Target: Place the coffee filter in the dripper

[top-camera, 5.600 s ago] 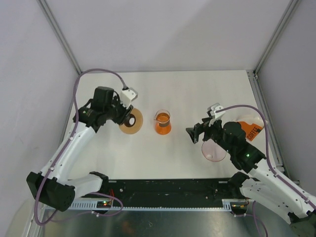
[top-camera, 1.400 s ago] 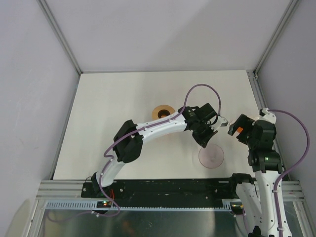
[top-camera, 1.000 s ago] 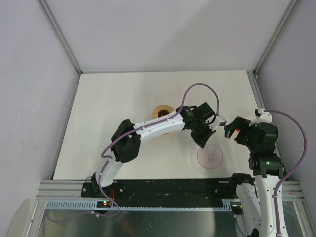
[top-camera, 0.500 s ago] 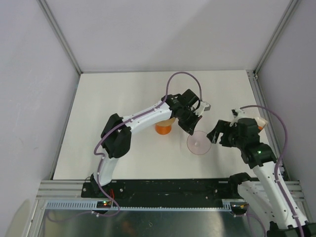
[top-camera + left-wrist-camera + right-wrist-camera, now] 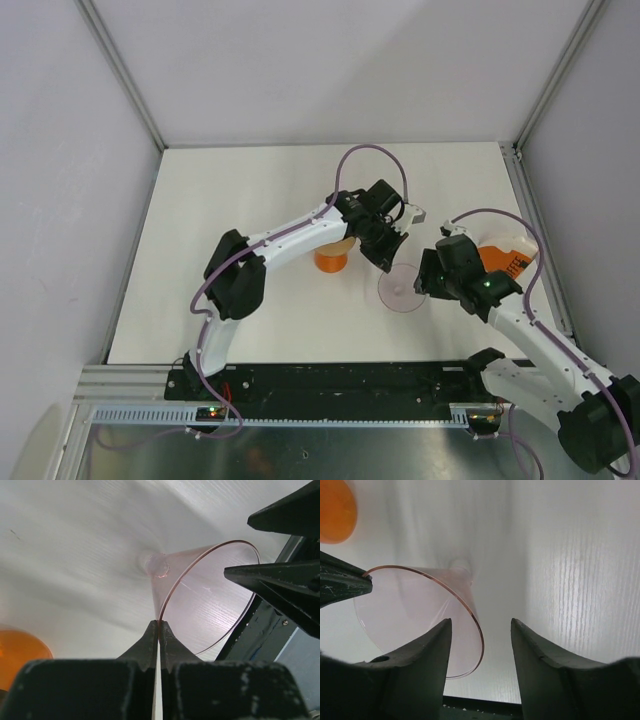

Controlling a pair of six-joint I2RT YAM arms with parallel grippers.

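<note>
The dripper (image 5: 401, 294), a clear pinkish funnel, stands narrow end down on the white table. My left gripper (image 5: 388, 264) is shut on its rim; the left wrist view shows the fingertips (image 5: 159, 625) pinching the rim of the dripper (image 5: 210, 590). My right gripper (image 5: 424, 284) is open on the dripper's right side. In the right wrist view its jaws (image 5: 480, 627) straddle the near rim of the dripper (image 5: 415, 605) without touching it. A white paper piece (image 5: 510, 240), likely the coffee filter, lies at the right edge, out of both grippers.
An orange beaker (image 5: 330, 261) stands just left of the dripper, partly under the left arm. An orange packet (image 5: 508, 262) lies by the white paper near the table's right edge. The left arm stretches across the middle of the table.
The left gripper, holding the dripper's rim, has dragged it left and farther back. In the last half second the right gripper has moved left, up to the dripper's right rim.
</note>
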